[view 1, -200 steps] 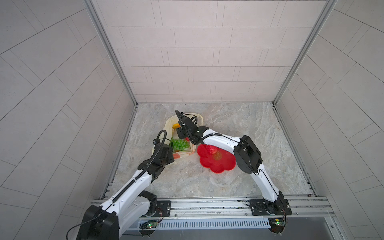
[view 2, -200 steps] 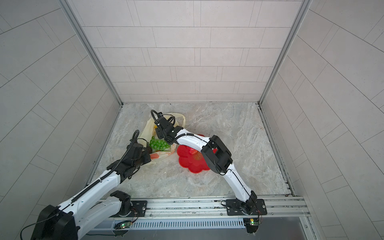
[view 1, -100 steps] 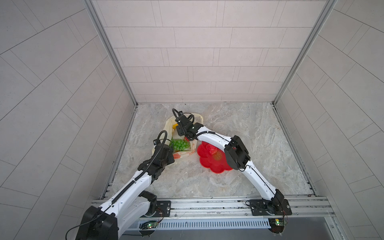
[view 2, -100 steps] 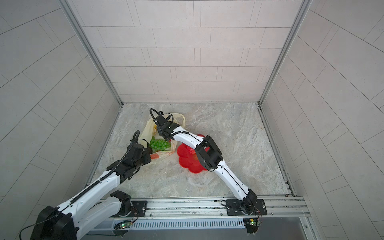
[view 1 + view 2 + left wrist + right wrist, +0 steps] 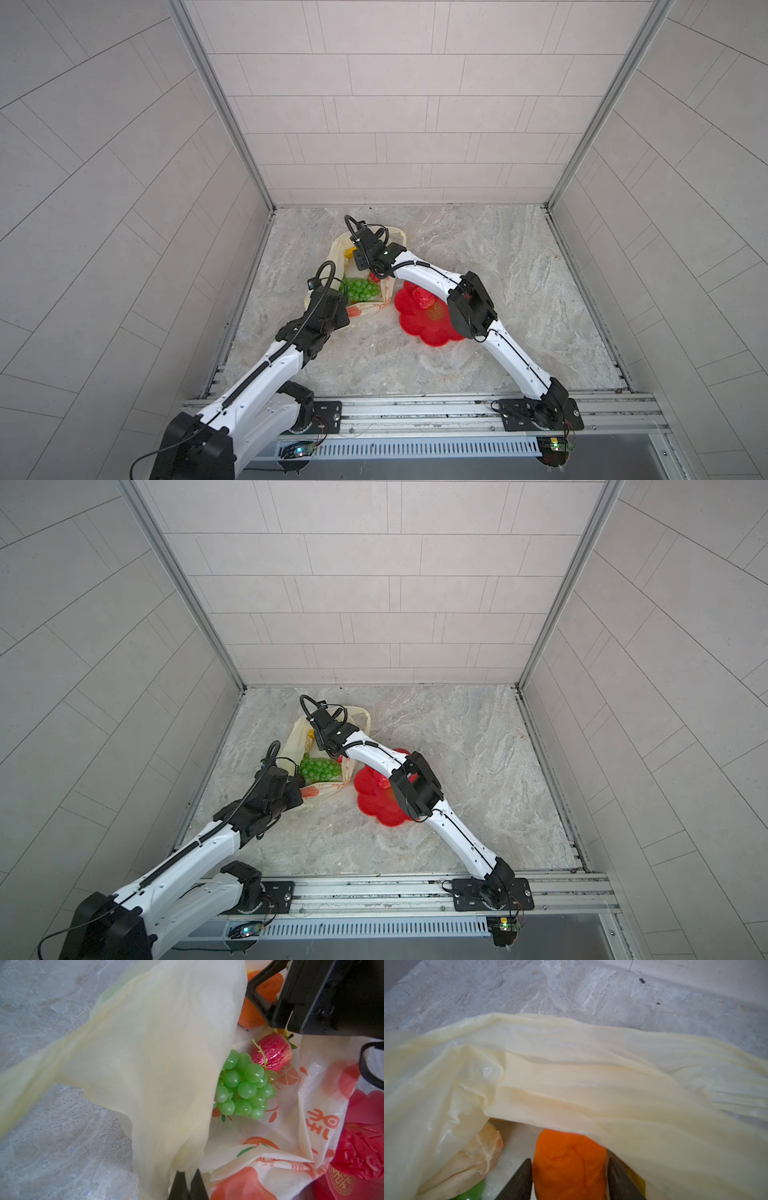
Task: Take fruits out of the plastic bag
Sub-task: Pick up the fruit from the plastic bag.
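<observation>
left hand (image 5: 188, 1185): I have it clenched on the plastic bag (image 5: 158, 1059) rim, near the desk's (image 5: 519, 291) left edge | red dish (image 5: 419, 328): just beside bag | in bag: grape bunch (image 5: 243, 1086) touching strawberry (image 5: 272, 1055) | right hand (image 5: 569, 1160): farther in, fingers flank the orange (image 5: 566, 1169); I cannot tell if it grips

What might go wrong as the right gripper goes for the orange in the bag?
1. Film of the bag hangs over the orange, right beside the right gripper. The jaws might pinch film too and drag the bag along.
2. The left gripper pinches only a thin fold of the bag's edge. A tug could pull it free, likely collapsing the mouth over the grapes.
</observation>
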`<state>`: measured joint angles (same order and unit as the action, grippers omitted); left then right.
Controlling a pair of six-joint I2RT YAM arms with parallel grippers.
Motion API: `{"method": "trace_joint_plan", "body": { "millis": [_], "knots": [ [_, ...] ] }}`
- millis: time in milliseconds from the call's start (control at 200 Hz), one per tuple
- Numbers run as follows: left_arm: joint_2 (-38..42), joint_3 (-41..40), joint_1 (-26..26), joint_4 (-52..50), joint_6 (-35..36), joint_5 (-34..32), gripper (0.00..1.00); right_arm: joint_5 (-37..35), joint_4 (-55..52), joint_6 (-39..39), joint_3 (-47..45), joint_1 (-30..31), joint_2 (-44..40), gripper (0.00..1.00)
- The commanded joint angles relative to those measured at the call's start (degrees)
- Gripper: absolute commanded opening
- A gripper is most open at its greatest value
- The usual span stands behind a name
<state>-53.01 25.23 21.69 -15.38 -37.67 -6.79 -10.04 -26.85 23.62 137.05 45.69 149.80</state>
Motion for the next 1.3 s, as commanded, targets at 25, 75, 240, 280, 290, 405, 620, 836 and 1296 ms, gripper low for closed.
{"method": "trace_joint_plan", "body": {
  "millis": [25, 75, 240, 280, 290, 405, 620, 836, 1296],
  "knots": [
    [0.5, 1.7, 0.3, -1.3, -0.1, -1.0, 0.03, 0.2, -2.5, 1.0, 1.6, 0.2, 1.7, 0.55],
    [0.5, 1.7, 0.3, -1.3, -0.1, -0.9, 0.03, 0.1, -2.8, 1.1, 1.6, 0.2, 1.7, 0.56],
    [0.4, 1.7, 0.3, -1.4, -0.1, -1.0, 0.03, 1.2, -4.1, 1.8, 1.8, 0.2, 1.6, 0.49],
    [0.4, 1.7, 0.4, -1.3, -0.2, -1.1, 0.03, 1.6, -4.6, 2.0, 2.0, 0.2, 1.5, 0.47],
    [0.4, 1.7, 0.3, -1.3, -0.1, -1.1, 0.03, 1.7, -4.7, 2.1, 2.1, 0.2, 1.4, 0.47],
    [0.3, 1.7, 0.4, -1.3, 0.0, -1.2, 0.03, 2.4, -6.0, 3.0, 2.0, 0.2, -0.3, 0.43],
    [0.2, 1.8, 0.4, -1.4, 0.1, -1.5, 0.03, 5.0, -4.8, 5.7, -2.4, 0.4, -6.5, 0.41],
    [0.6, 1.9, 0.3, -1.8, 0.3, -1.7, 0.03, 6.3, 2.8, 9.0, -18.2, 0.3, -18.4, 0.41],
    [0.6, 2.0, 0.1, -1.6, 0.6, -1.9, 0.03, 14.2, 20.7, 22.4, -63.8, -8.5, -52.5, 0.41]
  ]
}}
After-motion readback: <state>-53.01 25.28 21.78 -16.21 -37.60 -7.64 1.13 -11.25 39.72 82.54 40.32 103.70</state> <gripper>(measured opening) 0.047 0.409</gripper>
